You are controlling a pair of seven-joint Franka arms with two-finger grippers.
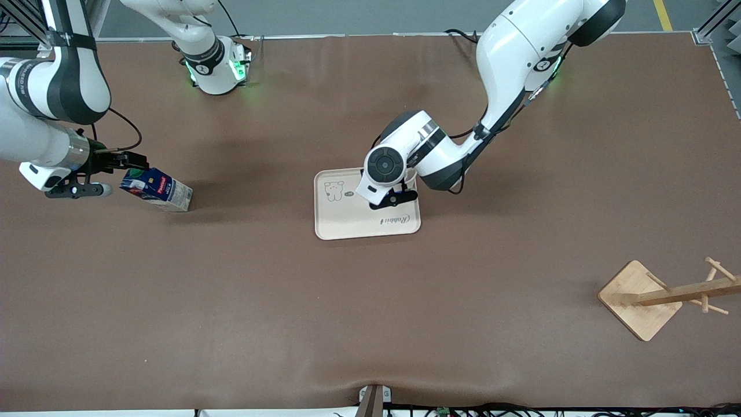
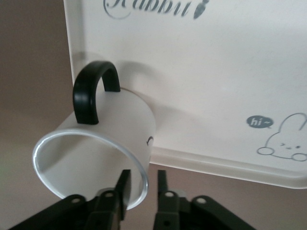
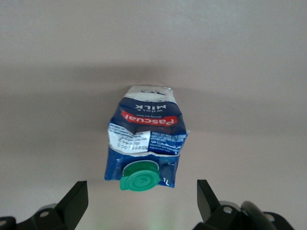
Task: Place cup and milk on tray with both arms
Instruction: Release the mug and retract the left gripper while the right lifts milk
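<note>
Cup point(image 2: 103, 148) on tray, left gripper point(image 2: 142, 189) letting go of its rim; milk point(image 1: 156, 189) ungrasped, right gripper point(image 3: 139, 203) jaws wide; only cup placed yet.

Both arms are glossy white with rounded shells and black bands at the joints. The left arm point(image 1: 509, 69) carries a round black cap with a ringed centre at its wrist. Black cables trail along each; green lights glow on the right arm point(image 1: 211, 58) base.

Cup point(image 2: 96, 148): hidden under the left arm in front view. Tray point(image 1: 347, 223): corner covered there. Wooden rack point(image 1: 666, 298): post cut off at frame edge.
</note>
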